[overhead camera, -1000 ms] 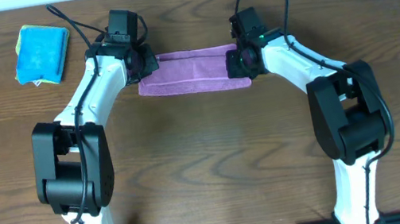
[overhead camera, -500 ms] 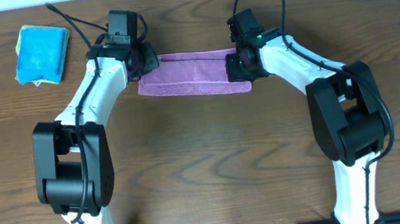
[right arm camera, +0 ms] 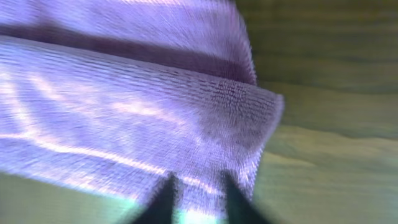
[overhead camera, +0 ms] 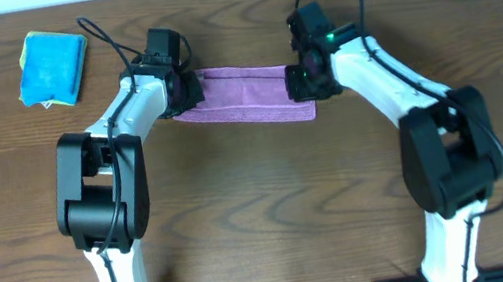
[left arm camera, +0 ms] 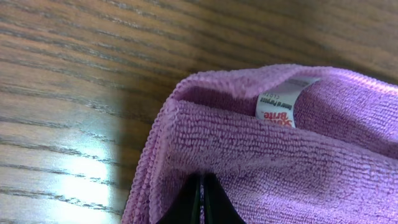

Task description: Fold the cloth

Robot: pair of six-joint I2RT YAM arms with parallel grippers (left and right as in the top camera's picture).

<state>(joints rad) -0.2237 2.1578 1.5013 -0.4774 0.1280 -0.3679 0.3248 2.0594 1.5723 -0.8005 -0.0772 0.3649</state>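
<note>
The purple cloth [overhead camera: 249, 96] lies as a long folded strip on the wooden table [overhead camera: 263, 210] between my two arms. My left gripper [overhead camera: 188, 88] is at its left end. In the left wrist view the fingers [left arm camera: 202, 199] are pinched shut on the top layer of the cloth [left arm camera: 280, 162], near a white label [left arm camera: 283, 106]. My right gripper [overhead camera: 306, 82] is at the cloth's right end. In the blurred right wrist view its fingers [right arm camera: 196, 199] stand apart with the cloth's corner [right arm camera: 124, 112] between and beyond them.
A folded blue cloth with a yellow edge [overhead camera: 50, 66] lies at the back left of the table. Bare wood [right arm camera: 329, 143] shows right of the purple cloth's end.
My left gripper has moved down at the cloth's left end, and its arm has swung inward. My right gripper has risen slightly. The cloth stays a strip.
</note>
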